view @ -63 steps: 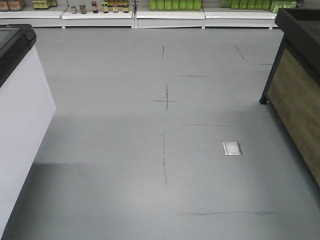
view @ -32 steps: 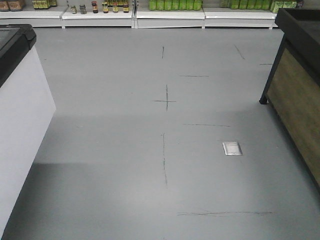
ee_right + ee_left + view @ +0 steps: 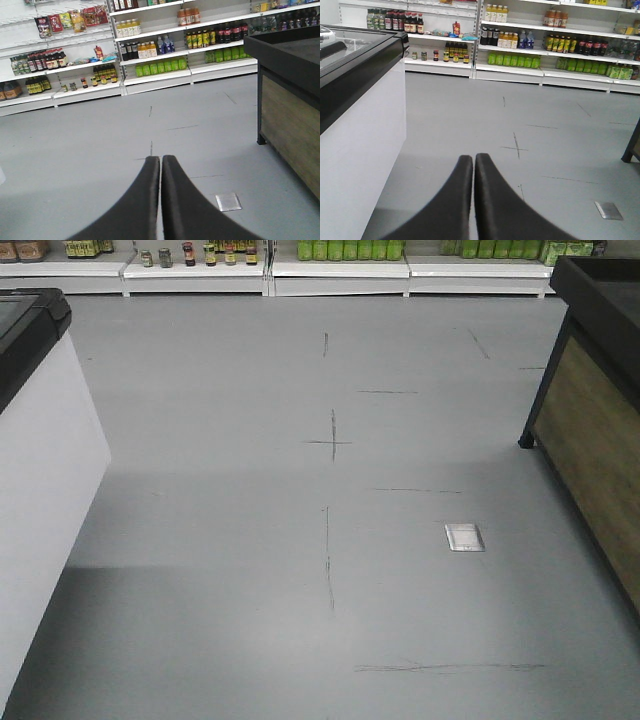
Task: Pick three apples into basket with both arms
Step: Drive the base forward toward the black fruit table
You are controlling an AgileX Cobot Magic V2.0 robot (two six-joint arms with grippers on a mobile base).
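Both of my grippers are sitting fully closed and empty: the left gripper (image 3: 473, 160) and the right gripper (image 3: 160, 161) are each pressing their fingers together over the grey floor (image 3: 220, 570). I am facing stocked shelves (image 3: 520, 47), with a white freezer (image 3: 365, 130) on my left and a wood-panelled stand (image 3: 290, 115) on my right. I am not seeing the apples or the basket in any view.
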